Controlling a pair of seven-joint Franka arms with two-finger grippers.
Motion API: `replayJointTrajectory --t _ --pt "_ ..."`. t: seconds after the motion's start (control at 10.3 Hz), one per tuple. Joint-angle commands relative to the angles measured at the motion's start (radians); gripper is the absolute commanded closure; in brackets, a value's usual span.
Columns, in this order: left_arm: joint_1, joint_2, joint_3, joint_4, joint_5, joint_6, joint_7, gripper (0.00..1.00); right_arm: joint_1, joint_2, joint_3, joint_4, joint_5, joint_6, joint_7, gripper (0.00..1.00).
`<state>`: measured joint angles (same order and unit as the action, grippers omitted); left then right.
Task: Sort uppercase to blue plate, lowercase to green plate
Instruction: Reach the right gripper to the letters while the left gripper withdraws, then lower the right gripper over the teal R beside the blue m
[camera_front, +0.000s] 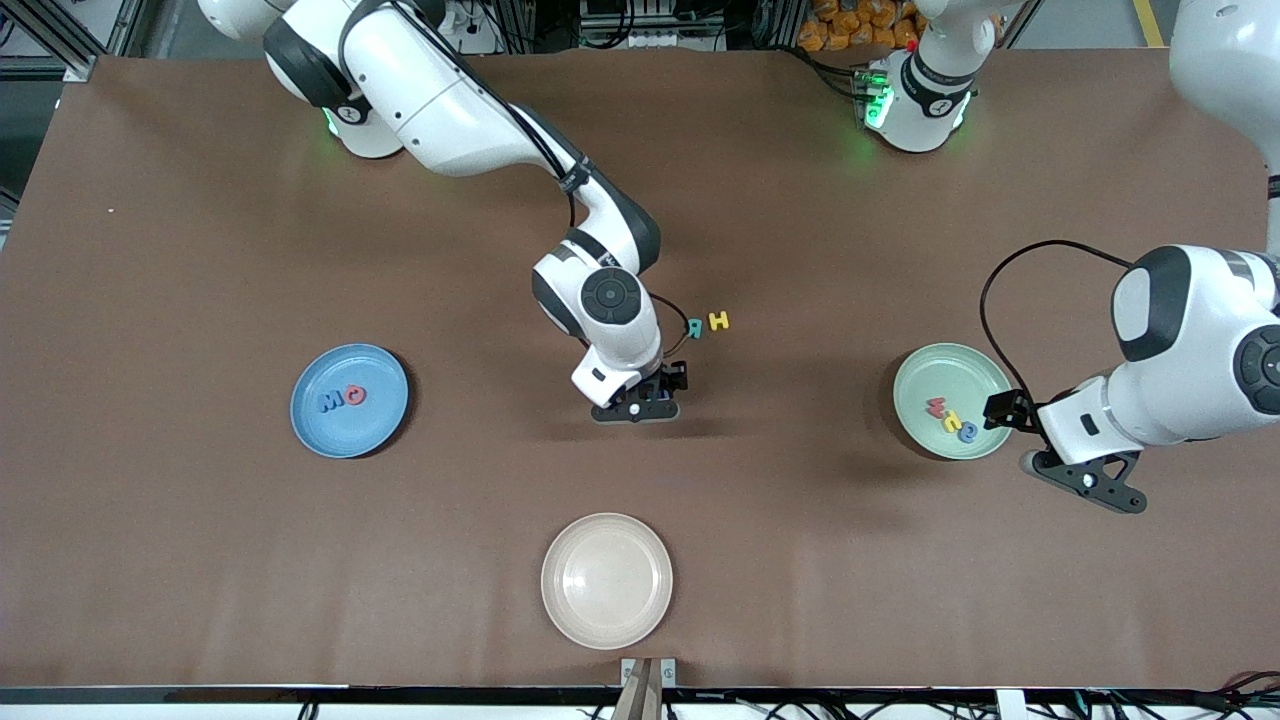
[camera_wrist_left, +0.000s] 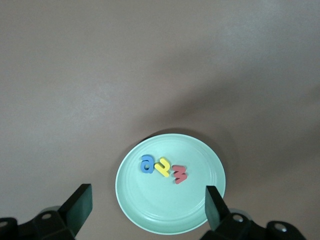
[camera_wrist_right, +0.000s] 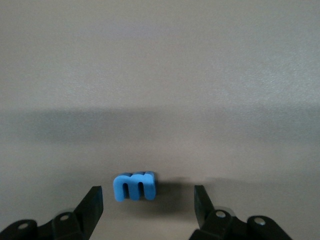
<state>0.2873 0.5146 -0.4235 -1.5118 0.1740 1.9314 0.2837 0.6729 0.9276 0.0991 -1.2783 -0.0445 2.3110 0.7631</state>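
My right gripper (camera_front: 637, 410) is open, low over the table's middle. Its fingers straddle the blue m (camera_wrist_right: 135, 186), which stands on edge on the cloth between them, untouched. The teal R (camera_front: 694, 327) and yellow H (camera_front: 718, 320) lie beside each other just farther from the front camera. The blue plate (camera_front: 349, 435) holds the blue W (camera_front: 331, 401) and red G (camera_front: 357, 395). The green plate (camera_front: 953, 375) holds the red w (camera_wrist_left: 179, 173), yellow h (camera_wrist_left: 162, 167) and blue g-like letter (camera_wrist_left: 147, 163). My left gripper (camera_front: 1085, 480) is open and empty over that plate's rim (camera_wrist_left: 150, 227).
A beige plate (camera_front: 606, 580) sits near the table's front edge, nearer the front camera than my right gripper. The brown cloth (camera_front: 200, 250) covers the whole table.
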Motion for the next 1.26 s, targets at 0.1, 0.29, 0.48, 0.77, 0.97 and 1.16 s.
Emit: replayJointTrajectory --t 0.1,0.29,0.48,0.77,0.97,1.16 --pt "-0.005 -0.021 0.017 0.016 -0.059 -0.04 -0.011 0.01 0.027 0.065 -0.009 0.091 -0.012 -0.007 0.058 0.2" --pt "-0.005 -0.028 0.015 0.016 -0.062 -0.049 -0.018 0.01 0.027 0.071 -0.009 0.092 -0.012 -0.007 0.058 0.21" --pt "-0.004 -0.031 0.014 0.018 -0.062 -0.058 -0.029 0.01 0.027 0.073 -0.009 0.094 -0.012 -0.007 0.058 0.21" --pt "0.0 -0.022 0.014 0.038 -0.088 -0.066 -0.034 0.01 0.027 0.071 -0.009 0.094 -0.012 -0.01 0.056 0.22" --pt "-0.013 -0.022 0.018 0.05 -0.088 -0.066 -0.058 0.01 0.042 0.056 -0.007 0.094 -0.009 -0.031 0.062 0.22" --pt "-0.014 -0.024 0.017 0.05 -0.082 -0.066 -0.066 0.01 0.069 0.043 0.001 0.092 -0.008 -0.064 0.102 0.22"
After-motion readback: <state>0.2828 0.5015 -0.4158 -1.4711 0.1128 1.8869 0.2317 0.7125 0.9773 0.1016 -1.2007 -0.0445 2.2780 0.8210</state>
